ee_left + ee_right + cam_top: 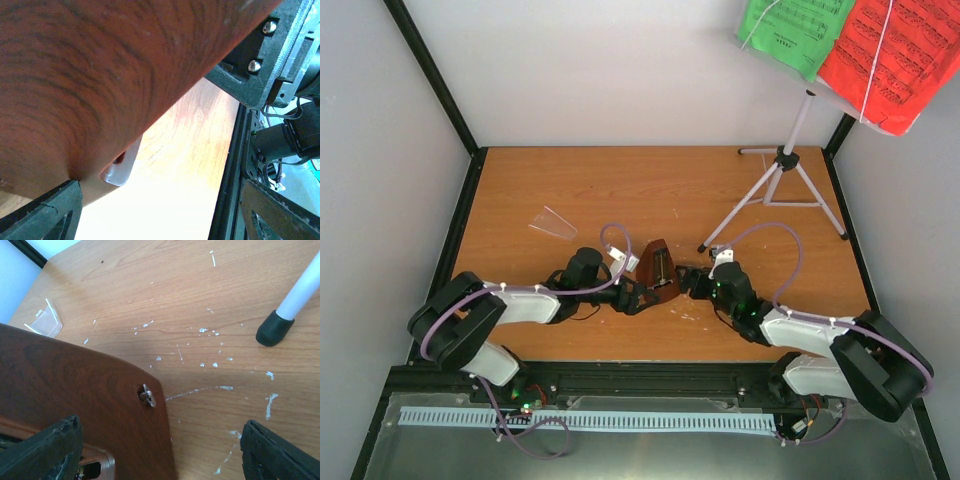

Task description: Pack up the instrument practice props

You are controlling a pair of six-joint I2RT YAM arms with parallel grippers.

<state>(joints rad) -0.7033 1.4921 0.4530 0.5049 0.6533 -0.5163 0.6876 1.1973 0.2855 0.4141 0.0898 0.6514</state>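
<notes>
The dark brown metronome was seen in the middle of the table, towards its near edge. Its clear cover was off and lay well apart to the rear left. A small metal winding key was shown on one wooden side.

The metronome was flanked by both arms. The left gripper was spread wide about the wooden body. One finger appeared to touch the wood, while the other was seen clear of it, so nothing was clamped. The right gripper was likewise released. The metronome's side was seen over one finger, and the other finger was set well apart from it above bare table.

Pale flecks were scattered over the wood just beyond the metronome. The white tripod music stand was placed at the rear right of the table, one black rubber foot nearest the right gripper. A green sheet and a red sheet were carried side by side at its top.
</notes>
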